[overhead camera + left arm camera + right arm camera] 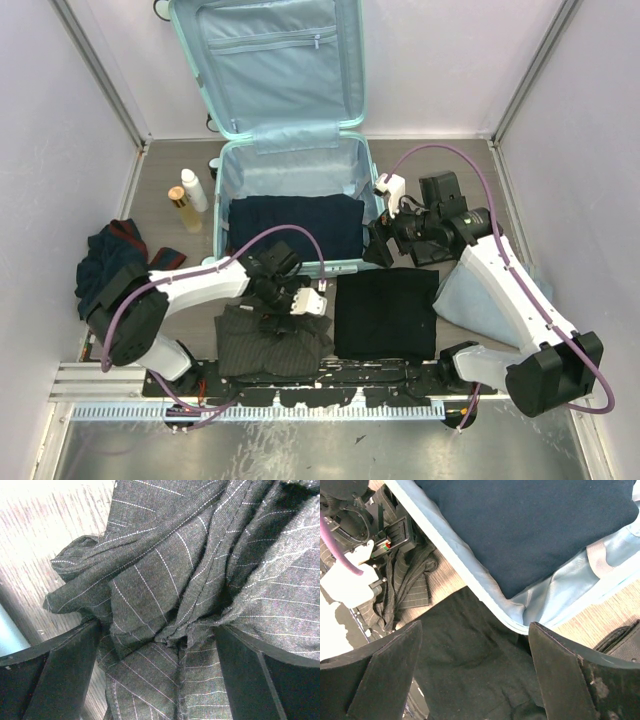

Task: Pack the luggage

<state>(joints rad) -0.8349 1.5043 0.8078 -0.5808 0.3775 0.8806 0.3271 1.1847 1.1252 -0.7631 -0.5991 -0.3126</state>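
Note:
The luggage (pixel 224 200) lies open, its lid leaning on the back wall, and a folded navy garment (pixel 295 225) lies in the base. My left gripper (pixel 272 305) is open, its jaws wide apart and pressed down into a crumpled dark pinstriped garment (pixel 270 345) in front of the case. In the left wrist view the pinstriped cloth (pixel 165 565) bunches up between the fingers (pixel 60 675). My right gripper (pixel 376 246) is open and empty, hovering at the case's front right corner (pixel 470 587) above a folded black garment (pixel 385 310).
Two small bottles (pixel 189 195) stand left of the case. A dark blue and red garment (pixel 108 262) lies at the far left. A pale blue cloth (pixel 482 298) lies at the right under my right arm. Walls close in both sides.

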